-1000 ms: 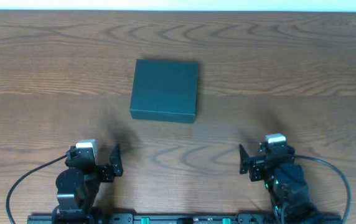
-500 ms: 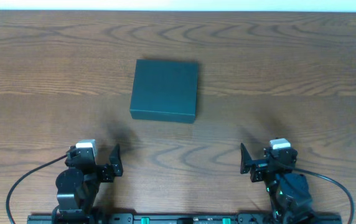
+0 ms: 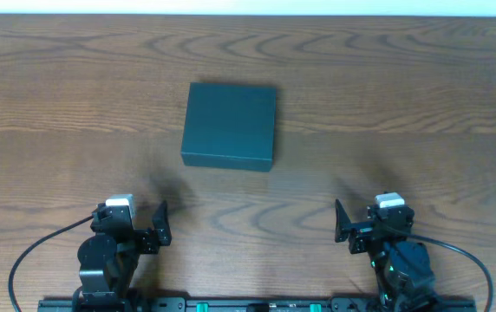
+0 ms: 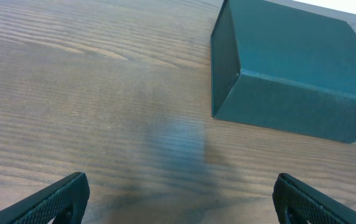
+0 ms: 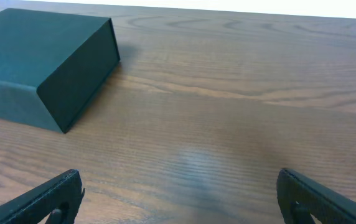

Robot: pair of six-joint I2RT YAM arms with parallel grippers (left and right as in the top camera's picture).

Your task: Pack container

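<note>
The container [image 3: 230,126] is a closed dark teal square box lying flat on the wooden table, slightly left of centre. It shows at the upper right in the left wrist view [image 4: 296,81] and at the upper left in the right wrist view [image 5: 35,68]. My left gripper [image 3: 131,223] sits near the front edge, well short of the box, and stands open [image 4: 178,202] over bare wood. My right gripper [image 3: 371,223] is near the front edge too, to the right of the box, also open [image 5: 181,202] with nothing between its fingers.
The wooden table [image 3: 421,104] stretches bare around the box on all sides. Black cables [image 3: 22,260] loop from both arm bases along the front edge. No snack packs or other items are in view.
My right gripper has turned a little in place. The left arm and the box have not moved.
</note>
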